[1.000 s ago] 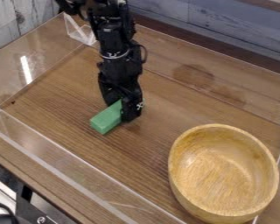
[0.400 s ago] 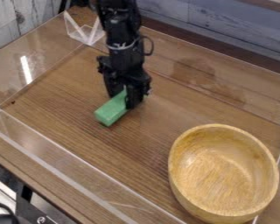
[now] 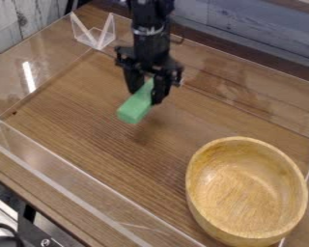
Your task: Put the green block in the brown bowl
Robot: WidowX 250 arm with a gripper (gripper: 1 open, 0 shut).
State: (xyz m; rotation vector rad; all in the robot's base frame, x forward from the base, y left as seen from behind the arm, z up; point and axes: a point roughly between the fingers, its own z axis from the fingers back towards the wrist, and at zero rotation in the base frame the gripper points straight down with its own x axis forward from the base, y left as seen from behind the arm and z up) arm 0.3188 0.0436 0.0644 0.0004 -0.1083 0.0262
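Note:
The green block (image 3: pixel 135 104) hangs tilted above the wooden table, its upper end pinched between the black fingers of my gripper (image 3: pixel 148 90), which is shut on it and points straight down. A faint shadow lies on the tabletop beneath it. The brown bowl (image 3: pixel 246 191), a large round wooden bowl with a thick rim, stands at the front right with nothing visible inside it. The block is well to the left of and behind the bowl.
Clear acrylic walls (image 3: pixel 42 68) ring the wooden tabletop (image 3: pixel 93 164), with a low clear front edge along the near side. A small clear bracket (image 3: pixel 93 31) stands at the back left behind the arm.
The gripper closed on the green block, which lay on the table, and lifted it. Arm and block have moved up and to the right, toward the back, with the wrist rolled somewhat.

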